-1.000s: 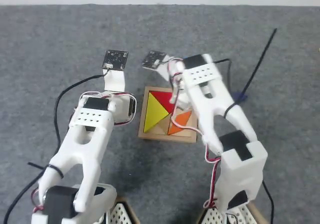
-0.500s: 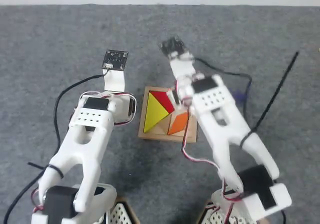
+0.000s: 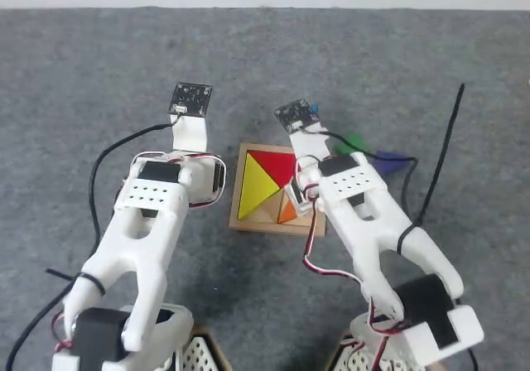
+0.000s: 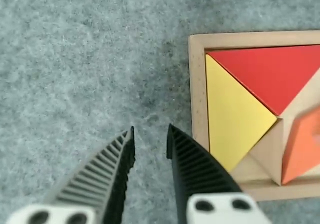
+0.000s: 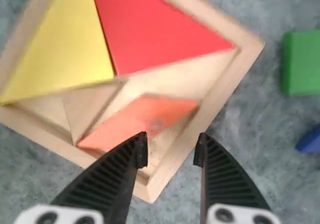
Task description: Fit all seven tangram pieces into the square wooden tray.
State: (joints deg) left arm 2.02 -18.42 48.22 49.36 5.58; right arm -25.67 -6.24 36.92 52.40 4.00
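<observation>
Four of seven pieces sit in the wooden tray (image 3: 265, 227)

Right pincer (image 5: 170, 143): jaws parted by a moderate gap, nothing between them. The tips hang over the tray near one corner. The orange piece (image 5: 142, 118) lies directly ahead of the tips and partly under one of them. I cannot tell whether it lies flat on the tray floor. Farther ahead of this pincer, the red triangle (image 5: 150, 29) and the yellow triangle (image 5: 65, 54) are seated edge to edge. Bare wood shows between the orange piece and the red triangle.

Three pieces lie outside the tray on the grey worktop (image 3: 99, 65): a green piece (image 5: 300, 61) and two blue pieces (image 5: 311, 140). All are off to one side of the right pincer, beyond the tray rim, and apart from each other.

Left pincer (image 4: 150, 134): jaws only narrowly apart, empty. It hangs over bare worktop just beside the tray's outer edge, not touching it. The yellow triangle is the piece nearest to it, with the red triangle beyond and the orange piece at the far side.
</observation>
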